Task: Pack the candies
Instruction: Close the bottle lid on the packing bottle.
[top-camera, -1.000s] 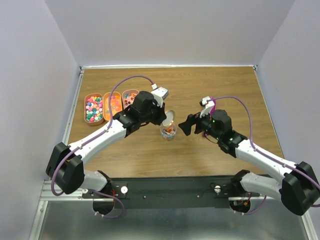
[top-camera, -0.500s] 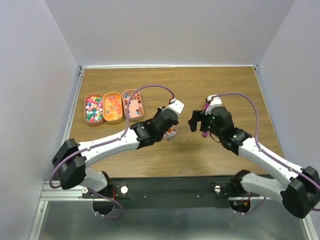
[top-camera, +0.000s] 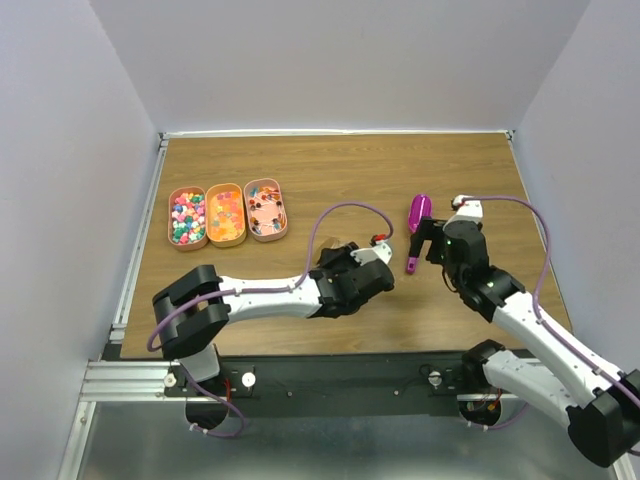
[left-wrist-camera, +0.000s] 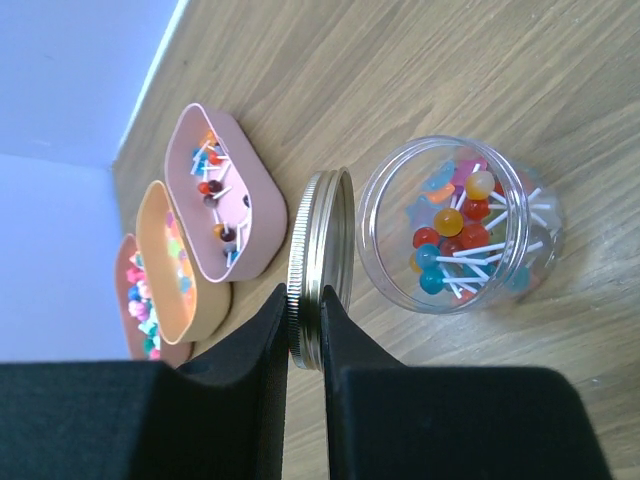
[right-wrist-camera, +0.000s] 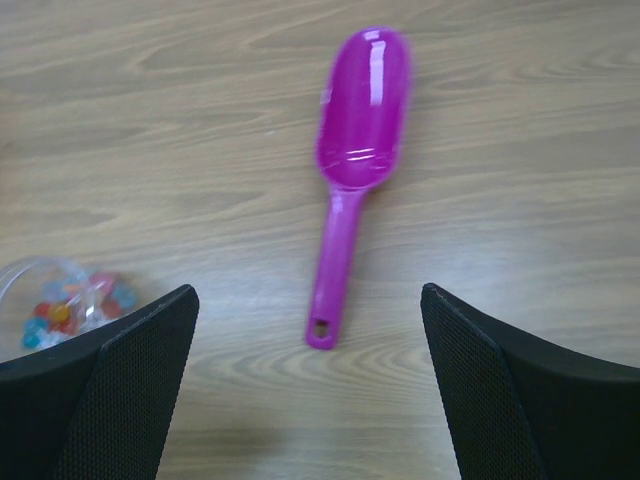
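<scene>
The left gripper (left-wrist-camera: 303, 300) clamps the silver metal screw lid (left-wrist-camera: 320, 250) on edge, just beside the clear plastic jar (left-wrist-camera: 540, 215) of tiny multicoloured candies (left-wrist-camera: 455, 235) — nearer than the right gripper (right-wrist-camera: 307, 300), spread apart over the magenta plastic scoop (right-wrist-camera: 362, 110).

Arm pose, seen from above and from the wrists. The left arm (top-camera: 265, 293) stretches low and rightward, and the left gripper (left-wrist-camera: 305, 335) pinches a thin metal lid (left-wrist-camera: 322, 250) (held on edge). The right arm (top-camera: 525, 320) reaches forward, with the right gripper (right-wrist-camera: 307, 295) spread wide, grasping nothing.

Scoop (right-wrist-camera: 360, 120) out of right hand (right-wrist-camera: 307, 292); left hand (left-wrist-camera: 303, 310) with lid (left-wrist-camera: 322, 240) nearer front edge.
</scene>
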